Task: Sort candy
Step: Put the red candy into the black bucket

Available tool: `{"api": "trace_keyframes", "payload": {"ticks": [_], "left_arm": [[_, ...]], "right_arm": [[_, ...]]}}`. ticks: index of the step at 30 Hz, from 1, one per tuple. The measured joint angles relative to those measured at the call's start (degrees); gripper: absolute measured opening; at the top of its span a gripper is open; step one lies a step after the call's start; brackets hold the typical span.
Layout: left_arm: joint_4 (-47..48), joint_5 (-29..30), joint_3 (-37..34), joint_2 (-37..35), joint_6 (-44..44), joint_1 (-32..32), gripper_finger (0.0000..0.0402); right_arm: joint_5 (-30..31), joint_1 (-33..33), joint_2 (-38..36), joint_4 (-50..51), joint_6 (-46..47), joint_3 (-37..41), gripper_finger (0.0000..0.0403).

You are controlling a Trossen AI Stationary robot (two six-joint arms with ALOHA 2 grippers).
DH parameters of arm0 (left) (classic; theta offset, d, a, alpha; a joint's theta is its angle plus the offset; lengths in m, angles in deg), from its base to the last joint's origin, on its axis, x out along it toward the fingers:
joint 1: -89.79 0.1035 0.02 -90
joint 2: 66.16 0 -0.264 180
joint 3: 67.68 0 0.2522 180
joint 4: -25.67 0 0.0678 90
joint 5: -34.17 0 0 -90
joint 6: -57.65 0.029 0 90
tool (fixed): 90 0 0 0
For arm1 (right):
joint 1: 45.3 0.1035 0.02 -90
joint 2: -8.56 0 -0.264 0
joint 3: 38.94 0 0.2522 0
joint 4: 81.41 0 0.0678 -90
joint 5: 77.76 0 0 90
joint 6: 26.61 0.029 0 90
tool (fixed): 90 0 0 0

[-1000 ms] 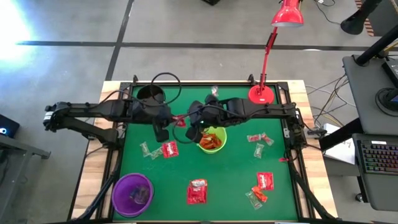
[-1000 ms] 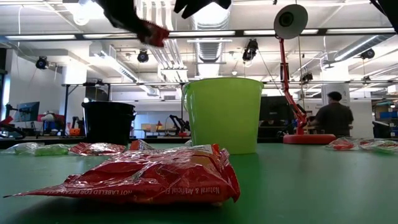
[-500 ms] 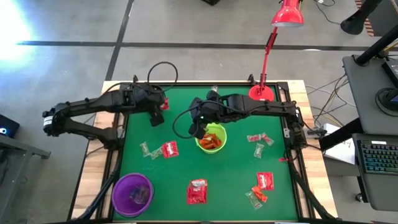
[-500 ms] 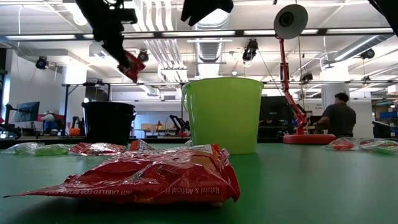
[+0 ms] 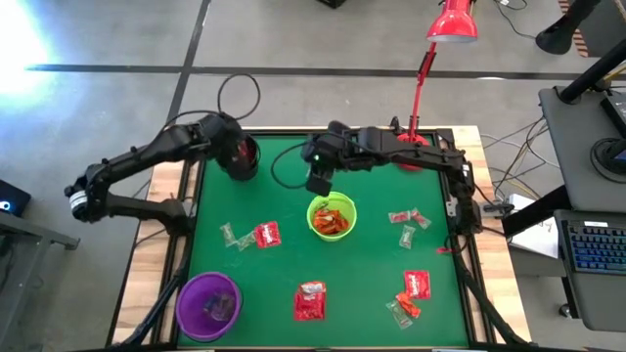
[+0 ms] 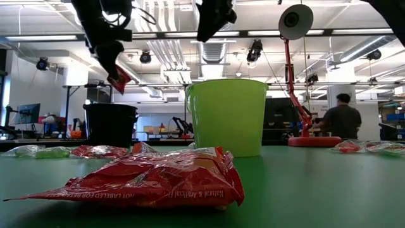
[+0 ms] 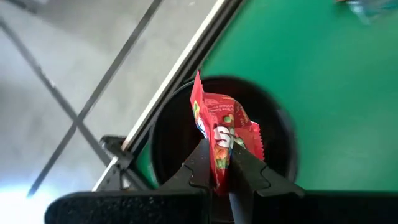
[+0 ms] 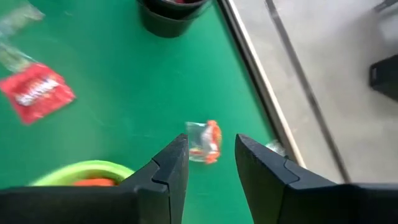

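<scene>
**Candy sort: partly complete, one packet at the drop point**

Progress, left to right in the high view:

- Lower left: the purple bowl (image 5: pixel 207 305) holds a few pale twist-wrapped pieces. Its wall is smooth, round plastic.
- Upper left: the left hand (image 5: pixel 238 154) sits over the black bowl (image 5: pixel 242 159), fingers clamped on a red packet (image 7: pixel 225 138). The left wrist view shows the packet upright, directly above the bowl's dark opening. The packet is flat, glossy film with a serrated seam edge. Judged step: release into this bowl.
- Left of centre: two pale twists (image 5: pixel 233 237) and one flat red packet (image 5: pixel 266 235) lie loose on the tabletop (image 5: pixel 362 284), a matt green surface.
- Centre: the lime bowl (image 5: pixel 332 217) contains orange-red wrappers. Above it in the frame, the right hand (image 5: pixel 318 181) hovers with fingers apart and empty; the right wrist view shows a small clear-and-orange sweet (image 8: pixel 203 142) on the tabletop between its fingers.
- Lower centre: one crinkled red packet (image 5: pixel 310 301) remains.
- Right: a cluster of mixed pieces (image 5: pixel 407 225) and a second cluster with a red packet (image 5: pixel 415 288) remain unsorted.

Judgement: under half of the visible candy is sorted; roughly ten pieces are left.
</scene>
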Motion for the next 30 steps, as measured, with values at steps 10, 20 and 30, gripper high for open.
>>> {"api": "trace_keyframes", "payload": {"ticks": [10,20,30], "left_arm": [[5.4,0.0,0.0,1.3,-1.6,6.8,0.0006],[5.0,5.9,0.0,3.2,-0.3,7.9,0.0006],[5.4,6.4,0.0,5.8,-0.3,7.9,0.0054]], "right_arm": [[0.0,-8.5,0.1,7.7,-10.0,0.0,0.0125],[-2.5,-17.8,0.1,6.6,-17.9,0.1,0.0119],[-13.0,-23.8,0.1,3.4,-18.4,0.1,0.0124]]}}
